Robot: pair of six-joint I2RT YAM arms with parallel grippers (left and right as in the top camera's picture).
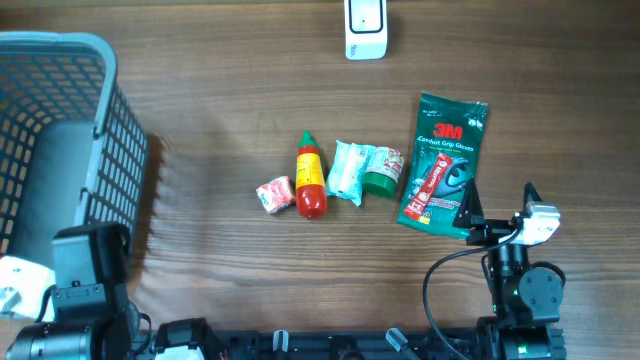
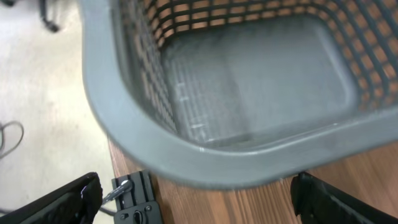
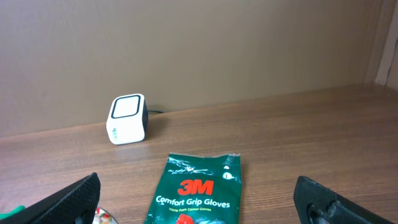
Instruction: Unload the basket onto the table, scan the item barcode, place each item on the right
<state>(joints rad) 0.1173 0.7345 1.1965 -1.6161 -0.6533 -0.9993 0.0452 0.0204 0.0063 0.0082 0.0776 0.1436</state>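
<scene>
— What sits on the wooden table [image 1: 230,120]?
— A grey basket [image 1: 60,45] at its left end and a white scanner [image 1: 365,28] at the far edge.
— And in the middle?
— A row: a small red packet [image 1: 274,194], a red sauce bottle [image 1: 310,178] just beside it, a white-and-green wrapped tub [image 1: 365,170], then a green glove pack [image 1: 443,165], lying flat.
</scene>
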